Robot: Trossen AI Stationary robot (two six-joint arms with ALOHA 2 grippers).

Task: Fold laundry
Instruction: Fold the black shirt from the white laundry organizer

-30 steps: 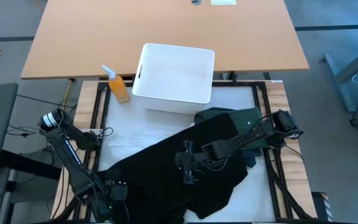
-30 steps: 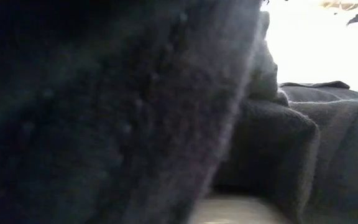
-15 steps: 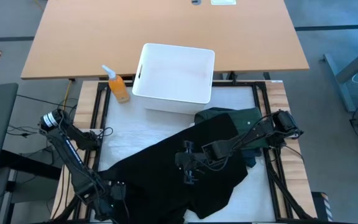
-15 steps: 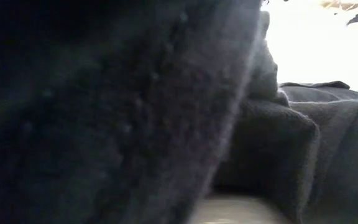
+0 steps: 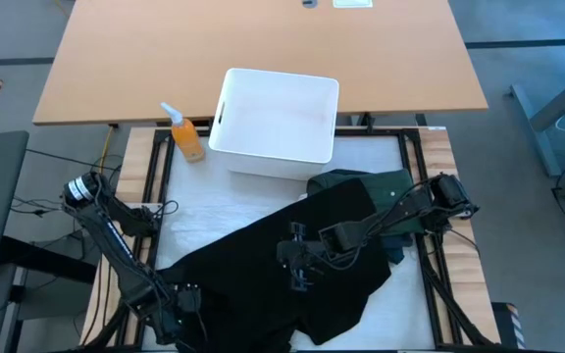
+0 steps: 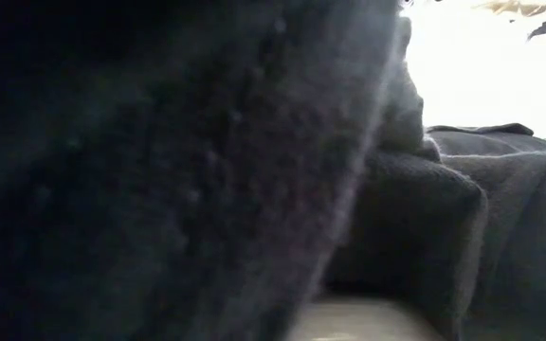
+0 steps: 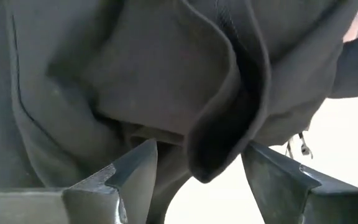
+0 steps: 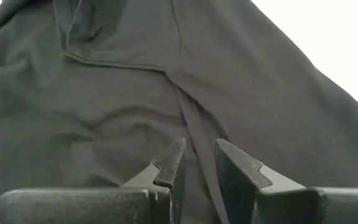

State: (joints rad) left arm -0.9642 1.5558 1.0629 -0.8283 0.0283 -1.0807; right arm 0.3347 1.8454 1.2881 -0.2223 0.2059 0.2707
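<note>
A black garment (image 5: pixel 233 265) lies spread slantwise over the white table cover, its far right part on top of a dark green garment (image 5: pixel 376 183). My left gripper (image 5: pixel 182 302) is over the black garment's near left edge, pointing steeply down and open. A hanging fold of the dark cloth (image 7: pixel 216 143) sits between its fingers (image 7: pixel 199 146). My right gripper (image 5: pixel 297 267) is at the garment's middle, shut on it (image 8: pixel 197 144). In the low view dark cloth (image 6: pixel 159 170) fills nearly the whole picture. My left gripper stands open around the cloth fold; I cannot tell whether a finger touches it. My right gripper pinches a narrow ridge of the black garment along a seam (image 8: pixel 188 118) between its two fingers. It comes slanting down from the table's right side. The cloth around it is held up off the table; how many layers, I cannot tell.
A white bin (image 5: pixel 263 162) stands at the table's far edge, with an orange spray bottle (image 5: pixel 186 137) to its left. A wooden table (image 5: pixel 263 49) lies beyond. Bare white cover (image 5: pixel 214 206) shows at the far left.
My left gripper has sunk a little toward the black garment's near left edge. The right gripper and the garments have kept still.
</note>
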